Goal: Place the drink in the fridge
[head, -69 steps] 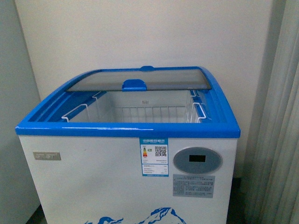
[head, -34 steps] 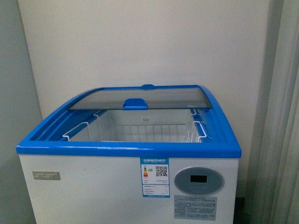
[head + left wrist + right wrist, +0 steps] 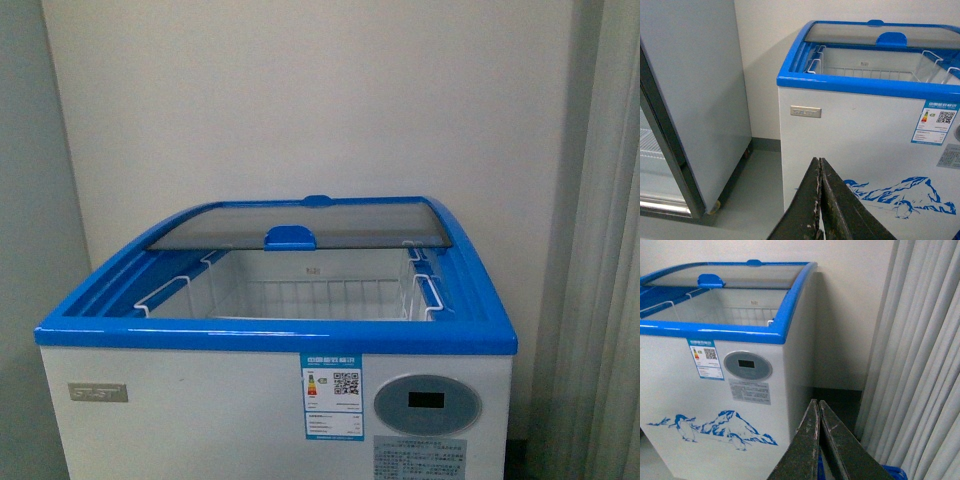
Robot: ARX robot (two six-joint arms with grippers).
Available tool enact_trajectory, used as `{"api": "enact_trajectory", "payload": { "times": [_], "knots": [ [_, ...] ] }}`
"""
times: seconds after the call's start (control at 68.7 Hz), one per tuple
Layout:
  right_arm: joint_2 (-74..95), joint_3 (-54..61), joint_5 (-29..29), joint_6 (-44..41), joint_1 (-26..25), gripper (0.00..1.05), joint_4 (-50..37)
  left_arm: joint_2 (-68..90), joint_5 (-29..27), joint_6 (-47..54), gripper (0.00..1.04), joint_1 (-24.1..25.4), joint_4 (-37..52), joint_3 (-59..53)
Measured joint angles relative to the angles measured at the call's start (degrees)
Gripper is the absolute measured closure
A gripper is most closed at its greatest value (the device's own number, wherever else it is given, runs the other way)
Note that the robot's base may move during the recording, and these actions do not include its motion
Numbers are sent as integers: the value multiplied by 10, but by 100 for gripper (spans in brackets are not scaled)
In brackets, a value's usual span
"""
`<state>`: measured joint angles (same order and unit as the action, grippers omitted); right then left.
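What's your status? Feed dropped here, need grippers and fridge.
Left gripper shut, empty. Right gripper shut, empty. Fridge ahead, glass lid slid back, basket empty. No drink in view.

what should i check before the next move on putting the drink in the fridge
1. Fridge lid slid back, opening clear: ok, the glass lid sits at the rear.
2. Room inside: ok, the wire basket shows nothing in it.
3. Drink in hand: not ok, the left gripper and right gripper both look shut with nothing between the fingers.
4. Drink located: cannot tell, none shows in any view.
5. Side clearance: ok, but the grey cabinet stands close on the left and a curtain on the right.
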<state>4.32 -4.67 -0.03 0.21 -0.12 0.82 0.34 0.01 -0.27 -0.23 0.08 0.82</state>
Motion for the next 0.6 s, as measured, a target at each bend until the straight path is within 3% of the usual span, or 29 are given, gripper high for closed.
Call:
{"api": "enact_trajectory", "payload": {
  "times": [0.597],
  "knots": [
    [-39,37,0,0,0,102,-7,0,0,0,102,0,0,0]
  ]
}}
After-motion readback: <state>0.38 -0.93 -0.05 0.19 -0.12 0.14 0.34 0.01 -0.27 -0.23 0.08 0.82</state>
